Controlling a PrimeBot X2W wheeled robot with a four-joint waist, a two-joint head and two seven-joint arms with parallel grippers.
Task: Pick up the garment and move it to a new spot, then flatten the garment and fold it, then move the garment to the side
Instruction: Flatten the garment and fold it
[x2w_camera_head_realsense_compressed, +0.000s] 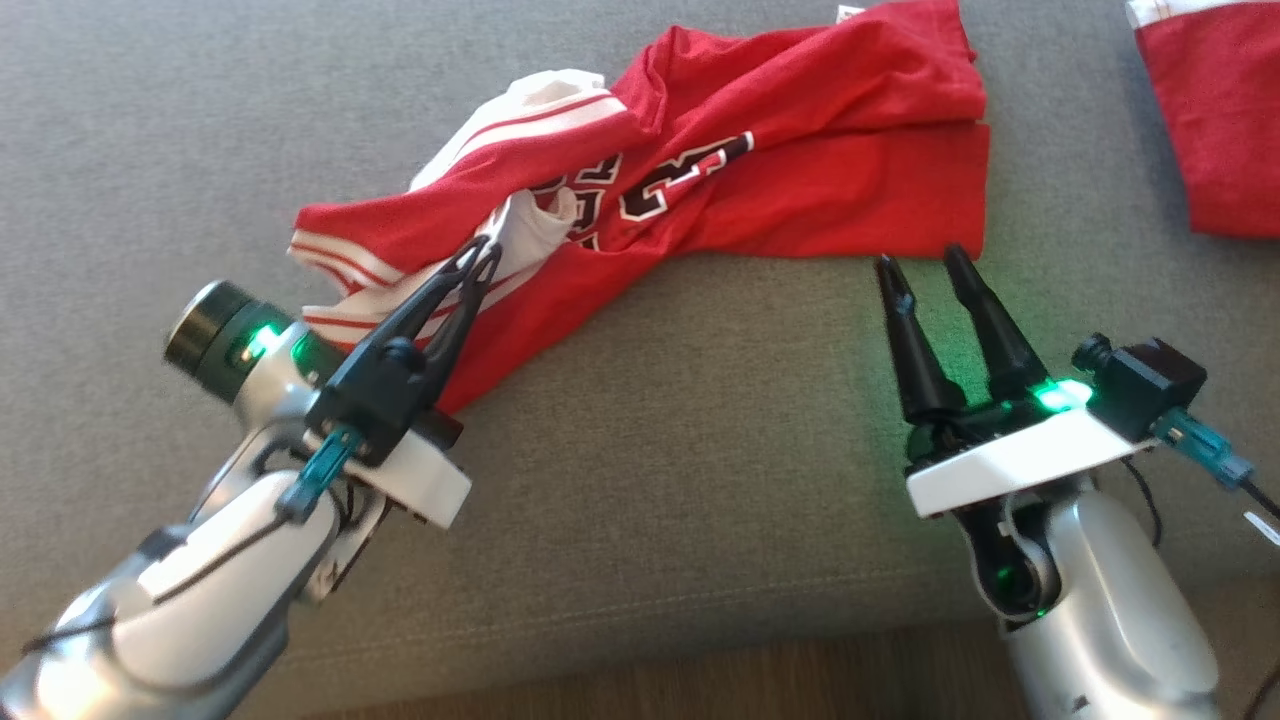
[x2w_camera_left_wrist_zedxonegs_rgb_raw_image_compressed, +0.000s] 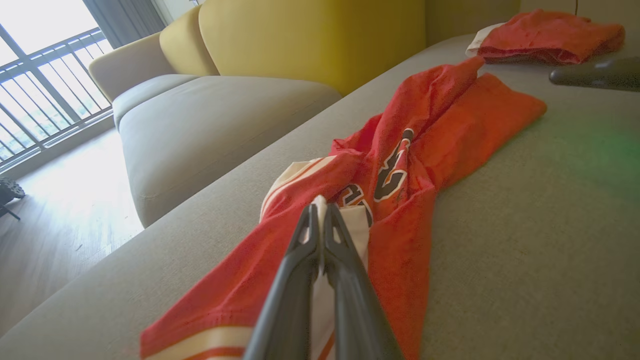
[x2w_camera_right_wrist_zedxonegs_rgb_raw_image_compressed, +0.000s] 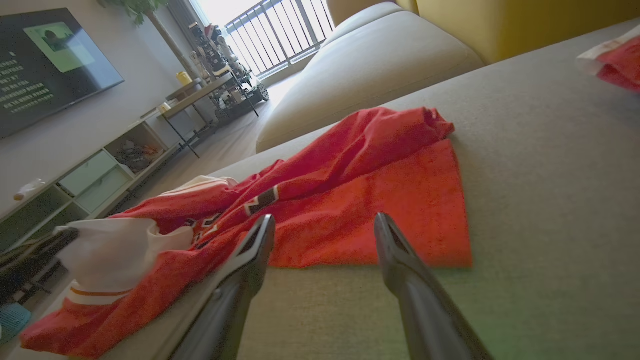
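The robot's left tool (x2w_camera_head_realsense_compressed: 485, 250) is clenched on a white fold of the garment (x2w_camera_head_realsense_compressed: 800, 180), a red jersey with white trim and black lettering that lies crumpled across the grey sofa seat (x2w_camera_head_realsense_compressed: 700, 420), its red body stretching toward the upper right of the head view. The right tool (x2w_camera_head_realsense_compressed: 918, 258) is released, its two dark fingers spread wide and poised over bare upholstery just beside the garment's near red edge. A second red garment (x2w_camera_head_realsense_compressed: 1220, 120) lies well apart at the seat's far right.
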